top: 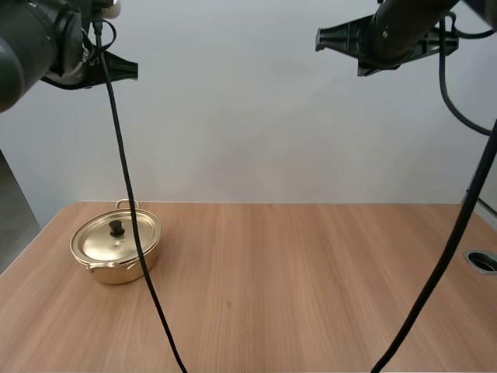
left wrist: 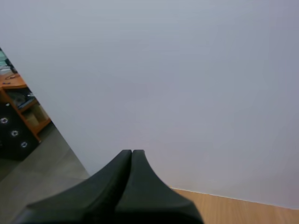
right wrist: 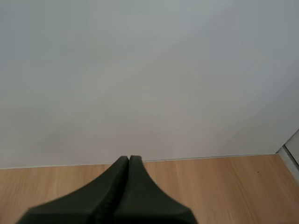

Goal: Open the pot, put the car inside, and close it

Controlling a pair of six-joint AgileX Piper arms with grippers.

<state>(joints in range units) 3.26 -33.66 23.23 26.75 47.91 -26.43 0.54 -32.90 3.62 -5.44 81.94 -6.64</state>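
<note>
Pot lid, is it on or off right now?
On: the lid sits flat on the gold pot, black knob on top.

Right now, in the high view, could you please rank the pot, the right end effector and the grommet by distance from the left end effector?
1. Pot, left side of the table, below the left end effector.
2. Right end effector, raised at the right; farther than the pot.
3. Grommet, table's right edge, plainly farthest.
</note>
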